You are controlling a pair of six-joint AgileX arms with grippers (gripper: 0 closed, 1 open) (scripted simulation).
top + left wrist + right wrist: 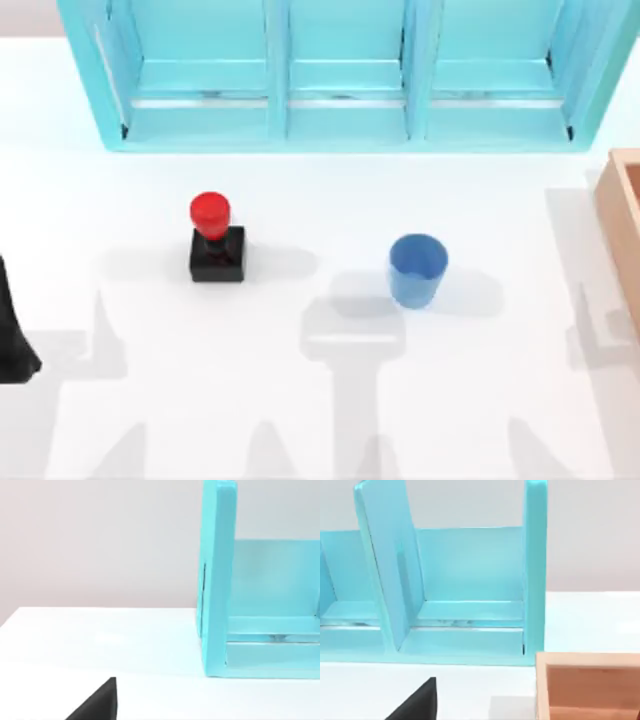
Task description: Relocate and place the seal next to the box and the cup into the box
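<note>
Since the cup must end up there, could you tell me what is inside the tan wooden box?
The tan wooden box shows bare inner walls in the right wrist view; its floor is out of frame. The blue cup stands on the white table.

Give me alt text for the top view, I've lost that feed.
On the white table, the seal stands upright left of centre and the blue cup stands upright right of centre, well apart from each other. The tan box sits at the right edge, apart from both. A turquoise cabinet spans the back, and the left arm shows at the left edge.
</note>
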